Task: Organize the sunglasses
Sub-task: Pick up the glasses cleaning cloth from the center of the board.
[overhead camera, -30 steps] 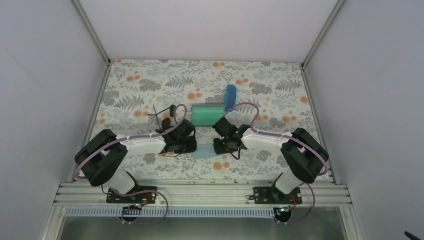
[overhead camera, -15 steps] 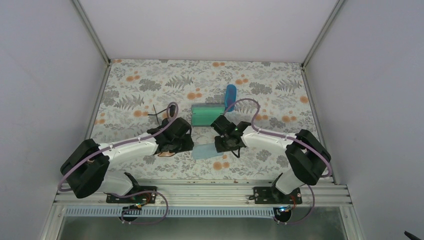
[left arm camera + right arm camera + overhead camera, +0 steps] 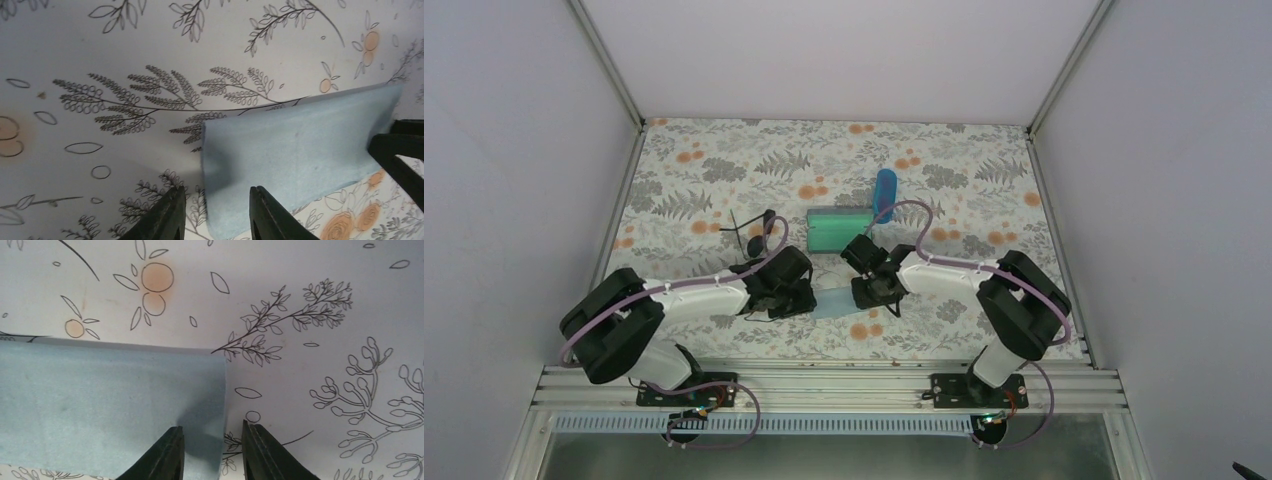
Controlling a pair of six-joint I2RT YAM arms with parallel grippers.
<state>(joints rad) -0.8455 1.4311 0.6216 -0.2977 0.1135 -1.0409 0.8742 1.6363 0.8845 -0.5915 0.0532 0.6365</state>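
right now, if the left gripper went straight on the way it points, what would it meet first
Most likely the light blue cloth: its edge lies just ahead of the left gripper, in line with the gap between the open fingers. How far off it is remains unclear.

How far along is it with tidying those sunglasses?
Nothing looks finished: the black sunglasses lie loose on the table, outside the open green case. In hand: the left gripper and right gripper straddle opposite ends of the blue cloth, jaws apart. To do: putting the sunglasses away.
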